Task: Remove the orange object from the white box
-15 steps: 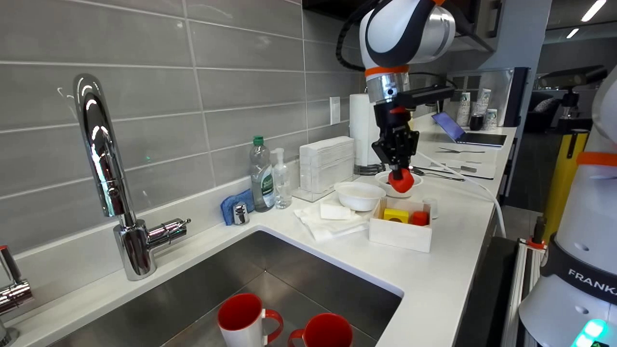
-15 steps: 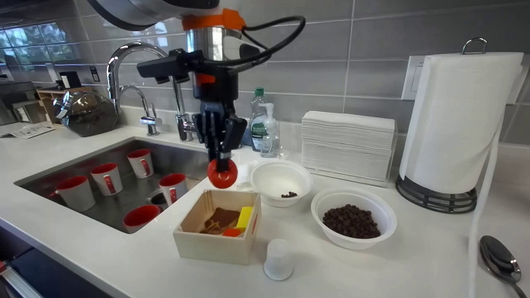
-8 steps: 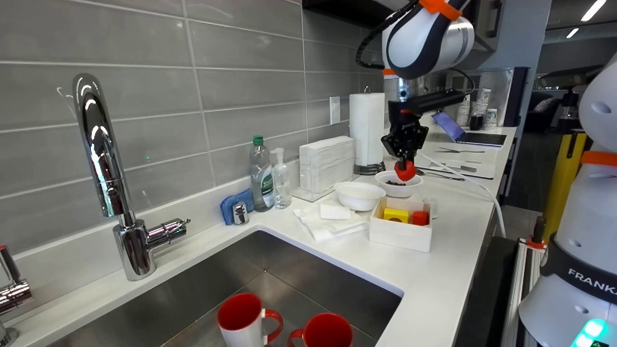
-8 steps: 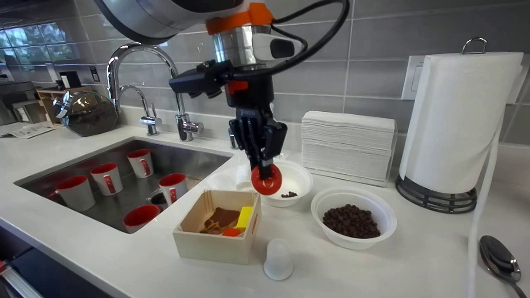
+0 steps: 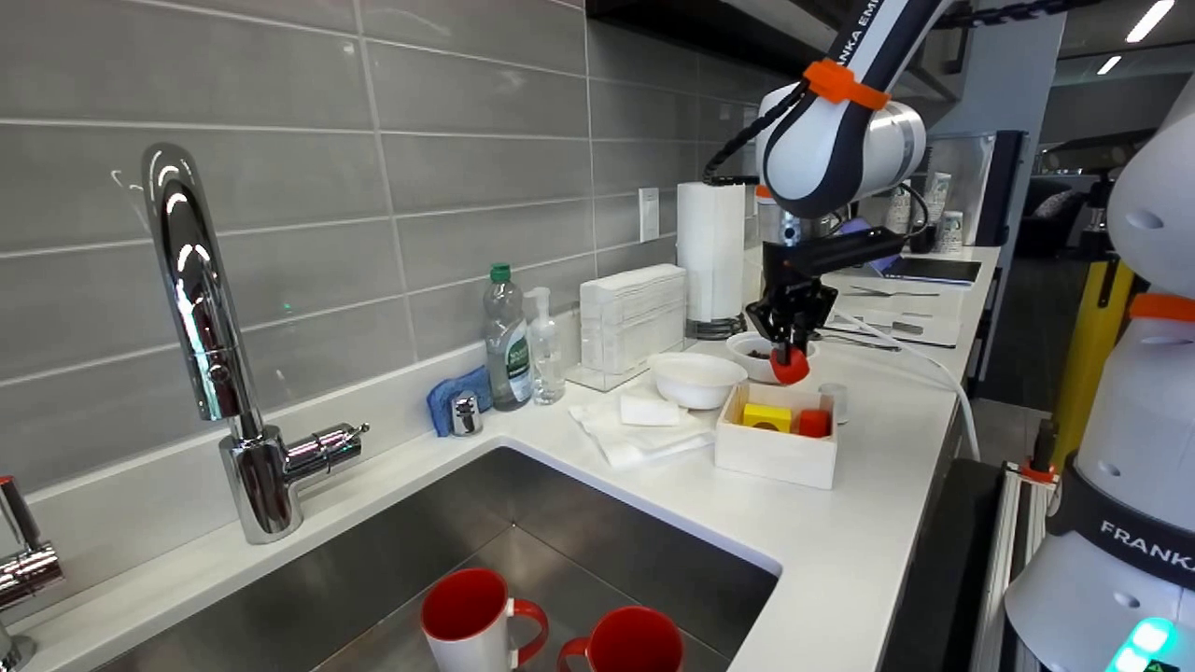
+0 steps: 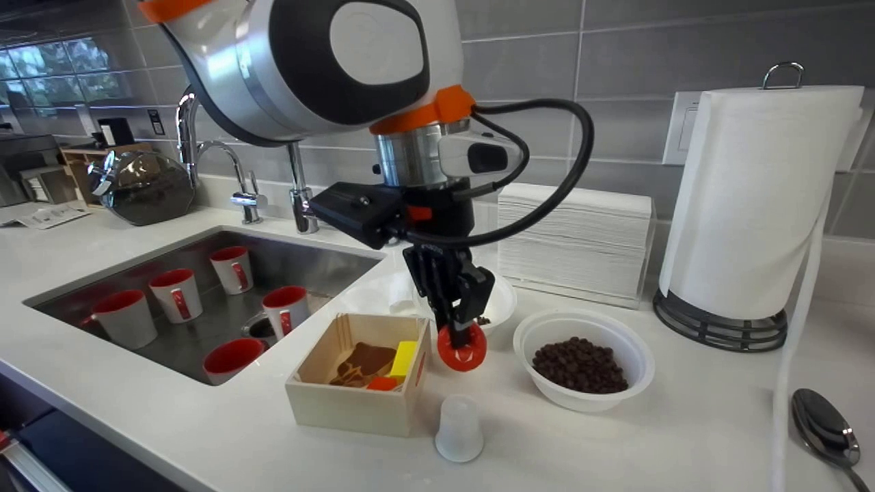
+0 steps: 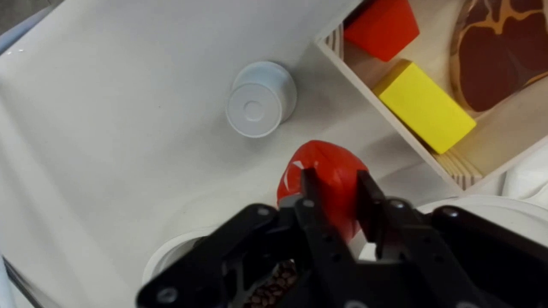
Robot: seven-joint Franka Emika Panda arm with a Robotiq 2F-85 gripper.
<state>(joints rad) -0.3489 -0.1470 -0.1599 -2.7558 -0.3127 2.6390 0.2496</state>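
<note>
Red tomato-like toy (image 6: 462,359), presumably the orange object, is outside the pale wooden box (image 6: 347,412); my gripper (image 7: 336,175) holds it above the counter (image 6: 581,447), fingers closed to its width. I should lower it straight, clear of the white cup (image 6: 459,430), releasing only on contact: it may roll. Toy is lower than half a second ago; box unmoved.

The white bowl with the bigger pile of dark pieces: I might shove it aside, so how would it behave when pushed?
Low and wide, the white bowl will probably slide rather than tip. Its thin-looking rim suggests it may flex under pressure. The dark pieces look loose, so they would likely shift, perhaps spill on a jolt.
</note>
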